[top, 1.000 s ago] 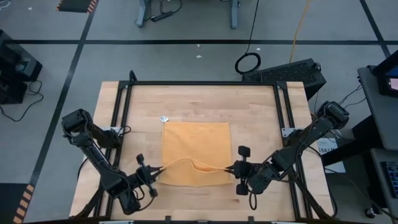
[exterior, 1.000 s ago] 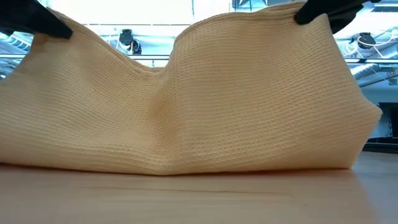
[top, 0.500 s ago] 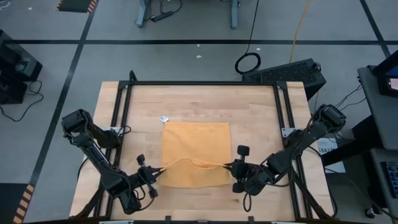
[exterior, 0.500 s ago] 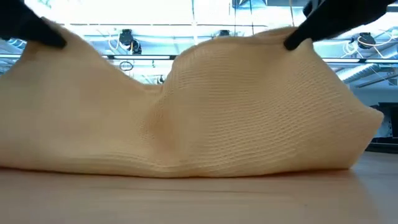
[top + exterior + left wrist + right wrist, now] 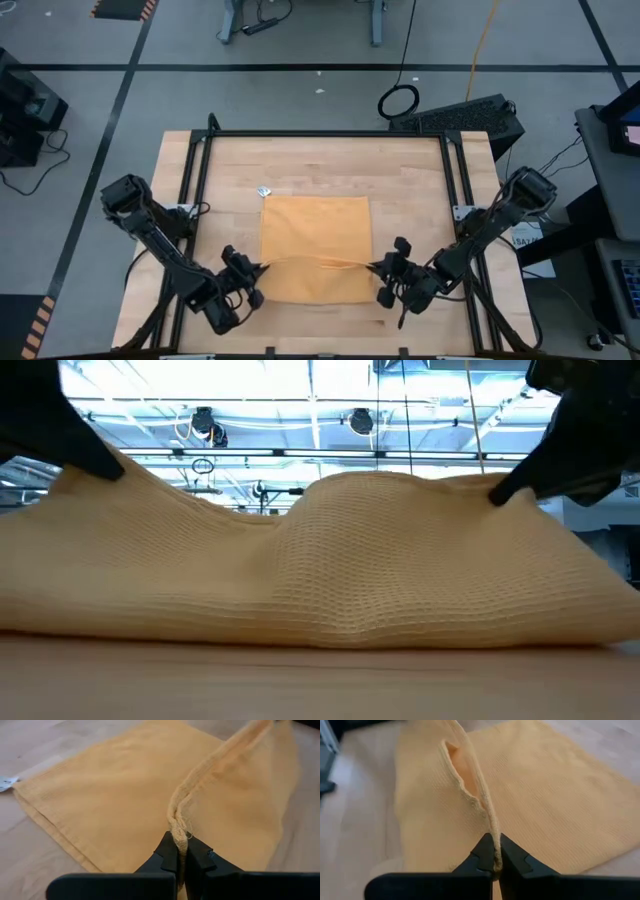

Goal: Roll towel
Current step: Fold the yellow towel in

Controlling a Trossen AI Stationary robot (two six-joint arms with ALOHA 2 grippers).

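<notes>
Claws, two in all, left claw [image 5: 179,851] and right claw [image 5: 494,851], each clamp the one towel [image 5: 315,235].

bright overhead light, soft shadows, sharp

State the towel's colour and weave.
Mustard-yellow towel with a fine waffle-like grid weave, clearest in the low view.

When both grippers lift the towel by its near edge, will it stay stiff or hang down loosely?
Probably floppy: the towel sags in the middle between the left gripper and the right gripper, both shut on its edge. It seems light, since thin fingertips hold it up. The woven texture likely resists slipping.
</notes>
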